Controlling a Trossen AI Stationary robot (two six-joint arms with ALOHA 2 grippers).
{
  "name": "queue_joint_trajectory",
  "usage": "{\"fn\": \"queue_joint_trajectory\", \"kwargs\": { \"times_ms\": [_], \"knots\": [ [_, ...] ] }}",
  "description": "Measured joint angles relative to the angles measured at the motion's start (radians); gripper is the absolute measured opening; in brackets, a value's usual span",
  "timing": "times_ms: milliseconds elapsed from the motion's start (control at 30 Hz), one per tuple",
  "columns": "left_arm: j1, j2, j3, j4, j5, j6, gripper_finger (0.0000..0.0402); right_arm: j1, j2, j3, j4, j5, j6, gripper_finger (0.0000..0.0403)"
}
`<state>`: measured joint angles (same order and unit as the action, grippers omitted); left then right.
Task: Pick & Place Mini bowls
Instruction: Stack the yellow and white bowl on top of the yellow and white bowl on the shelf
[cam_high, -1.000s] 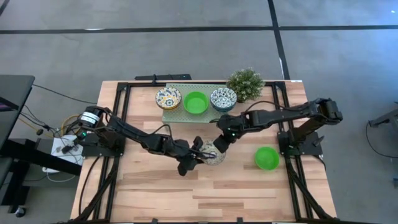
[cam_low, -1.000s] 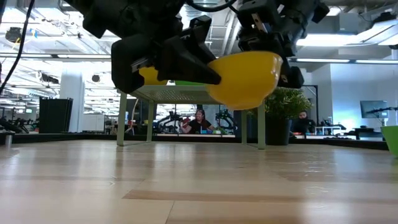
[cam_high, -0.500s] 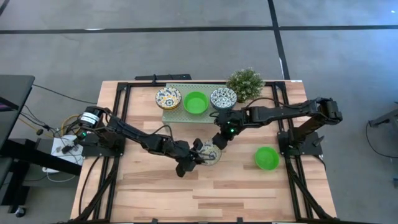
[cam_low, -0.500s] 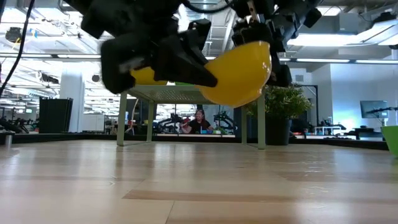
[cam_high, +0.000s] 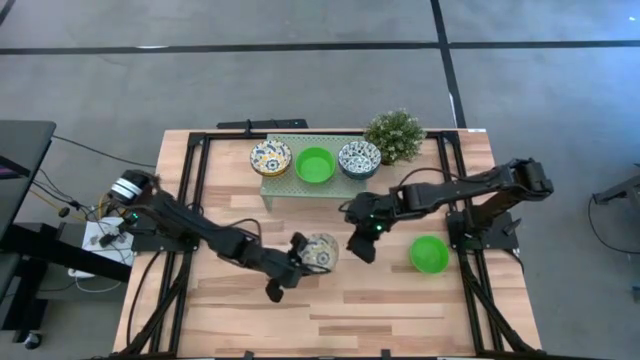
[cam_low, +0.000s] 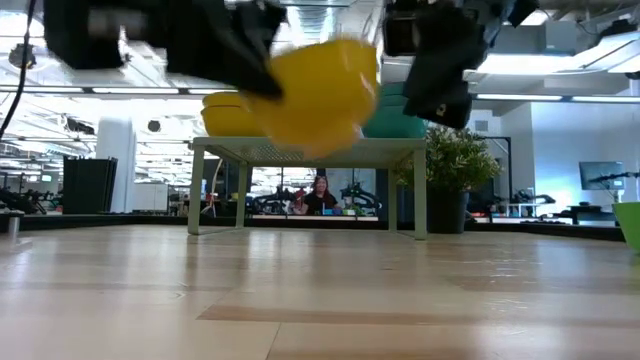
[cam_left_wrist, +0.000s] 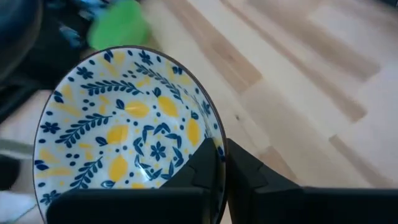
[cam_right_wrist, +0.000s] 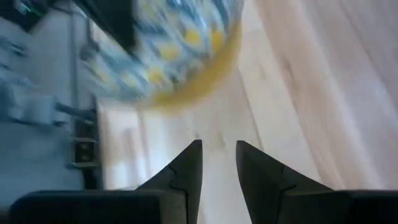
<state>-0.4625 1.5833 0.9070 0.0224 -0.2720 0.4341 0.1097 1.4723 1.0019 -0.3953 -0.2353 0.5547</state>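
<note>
A white mini bowl with a yellow-blue floral pattern (cam_high: 320, 250) hangs in the air over the table's middle, shut in my left gripper (cam_high: 300, 255). The low view shows its yellow outside (cam_low: 315, 90) tilted and clear of the table. My right gripper (cam_high: 362, 245) is open just to the bowl's right, apart from it. The right wrist view has the blurred bowl (cam_right_wrist: 174, 43) beyond the open fingers. A plain green mini bowl (cam_high: 428, 254) sits on the table near the right edge. More mini bowls stand on a green rack (cam_high: 290, 185) at the far side. My left gripper (cam_left_wrist: 221, 152) pinches the bowl's rim (cam_left_wrist: 211, 127), one finger inside the bowl and one outside. The fingers come from the table's left side. The bowl is lifted clear of the table and tilted, its inside turned toward the wrist camera.
On the rack stand two stacked yellow-blue patterned bowls (cam_high: 270, 157), a green bowl (cam_high: 315, 165) and two stacked blue patterned bowls (cam_high: 359, 159). A small potted plant (cam_high: 395, 133) stands at the rack's right end. Bare wood lies along the near side of the table.
Both grippers were on the patterned bowl a second ago. My right gripper has let go of it and drawn away toward the near right. My left gripper has carried the bowl toward the table's left, tipping it, still clear of the table.
</note>
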Motion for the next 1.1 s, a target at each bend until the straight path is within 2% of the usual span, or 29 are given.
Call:
{"fn": "queue_joint_trajectory", "kwargs": {
  "times_ms": [167,367,633,733,900,1100],
  "knots": [
    [-0.039,-0.21,0.001,-0.114,-0.109,-0.049,0.0012,0.047,-0.089,-0.001,-0.129,0.146,-0.052,0.0093],
    [0.0,-0.437,0.001,-0.29,-0.275,-0.001,0.0012,0.094,-0.208,-0.001,-0.244,0.351,-0.19,0.0093],
    [0.224,-0.629,0.002,-0.424,-0.304,0.169,0.0012,0.084,-0.259,-0.001,-0.252,0.369,-0.198,0.0093],
    [0.355,-0.662,0.002,-0.485,-0.252,0.173,0.0012,0.079,-0.254,-0.001,-0.252,0.368,-0.198,0.0093],
    [0.567,-0.661,0.002,-0.581,-0.034,0.16,0.0012,0.075,-0.241,-0.001,-0.255,0.368,-0.198,0.0093],
    [0.711,-0.625,0.002,-0.58,0.103,0.191,0.0012,0.058,-0.251,-0.001,-0.255,0.368,-0.198,0.0093]
  ]
}}
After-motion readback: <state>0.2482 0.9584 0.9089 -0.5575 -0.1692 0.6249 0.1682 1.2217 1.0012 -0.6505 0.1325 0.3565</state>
